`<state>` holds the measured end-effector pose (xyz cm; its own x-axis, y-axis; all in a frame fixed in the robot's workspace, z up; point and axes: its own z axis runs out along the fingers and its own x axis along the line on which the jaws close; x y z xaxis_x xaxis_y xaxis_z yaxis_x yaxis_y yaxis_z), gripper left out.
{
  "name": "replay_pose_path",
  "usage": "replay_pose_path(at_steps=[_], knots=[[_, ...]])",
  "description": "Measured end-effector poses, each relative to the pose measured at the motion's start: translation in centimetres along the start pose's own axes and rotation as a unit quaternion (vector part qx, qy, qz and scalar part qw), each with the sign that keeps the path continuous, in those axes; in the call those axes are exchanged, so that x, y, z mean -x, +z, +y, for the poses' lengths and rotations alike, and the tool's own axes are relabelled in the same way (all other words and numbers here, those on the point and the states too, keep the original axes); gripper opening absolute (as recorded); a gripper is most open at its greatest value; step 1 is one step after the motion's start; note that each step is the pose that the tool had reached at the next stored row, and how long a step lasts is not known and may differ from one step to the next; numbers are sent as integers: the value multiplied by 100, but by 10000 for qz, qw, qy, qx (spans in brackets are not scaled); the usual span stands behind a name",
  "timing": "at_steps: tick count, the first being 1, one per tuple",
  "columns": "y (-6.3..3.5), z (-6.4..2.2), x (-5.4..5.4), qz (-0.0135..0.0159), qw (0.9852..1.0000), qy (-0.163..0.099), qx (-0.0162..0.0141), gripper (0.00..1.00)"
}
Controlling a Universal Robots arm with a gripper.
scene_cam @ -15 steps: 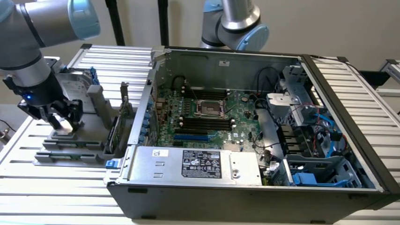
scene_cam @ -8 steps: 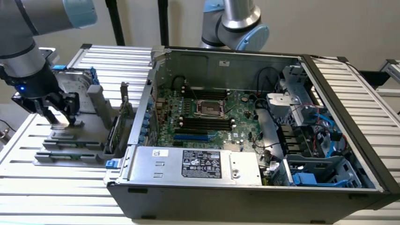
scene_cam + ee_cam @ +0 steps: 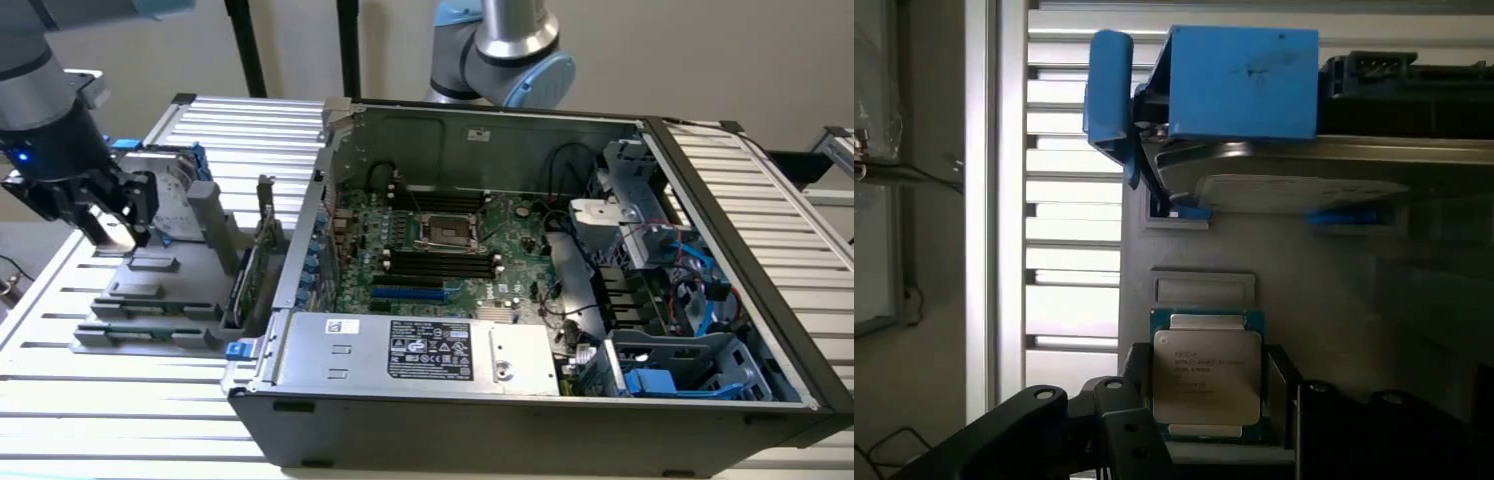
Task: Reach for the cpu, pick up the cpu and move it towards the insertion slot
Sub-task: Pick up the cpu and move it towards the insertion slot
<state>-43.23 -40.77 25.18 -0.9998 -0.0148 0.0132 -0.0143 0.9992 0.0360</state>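
The cpu (image 3: 1206, 372), a small square chip with a silver top and a greenish rim, sits between the dark fingers (image 3: 1126, 410) of my gripper (image 3: 1208, 405), which hug its two sides. In the exterior view my gripper (image 3: 114, 235) hangs just above the grey parts holder (image 3: 147, 300) at that view's left, shut on the chip. The insertion slot (image 3: 447, 232), a shiny metal frame around a dark centre, lies on the motherboard inside the open computer case, well off toward the exterior view's right of my gripper.
A silver hard drive with blue rails (image 3: 1244, 80) stands in the holder right beside my gripper. An empty recess (image 3: 1204, 290) lies in the holder near the chip. The case wall (image 3: 300, 250) rises between holder and motherboard. A second arm (image 3: 501, 50) stands behind the case.
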Motion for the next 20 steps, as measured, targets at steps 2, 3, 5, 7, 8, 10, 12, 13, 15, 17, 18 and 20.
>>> replay_pose_path(at_steps=[2, 3, 5, 7, 8, 10, 12, 13, 15, 17, 18, 20], knots=[[-94, 3, 4, -1, 10000, -1, 0, 55], [-139, 3, 11, 1, 10000, -2, 0, 55], [-229, 8, 28, 1, 10000, 0, 0, 55], [-324, 11, 52, 2, 10000, 0, 0, 55], [-364, 12, 69, 3, 10000, -1, 0, 55], [-457, 14, 130, 5, 10000, -2, 0, 55], [-549, 17, 208, 11, 10000, -4, 5, 55], [-599, 17, 255, 16, 10000, -6, 9, 55], [-687, 18, 339, 24, 10000, -10, 16, 55], [-781, 19, 430, 34, 10000, -14, 22, 55], [-826, 20, 475, 39, 10000, -15, 27, 55], [-915, 20, 563, 47, 10000, -17, 34, 55]])
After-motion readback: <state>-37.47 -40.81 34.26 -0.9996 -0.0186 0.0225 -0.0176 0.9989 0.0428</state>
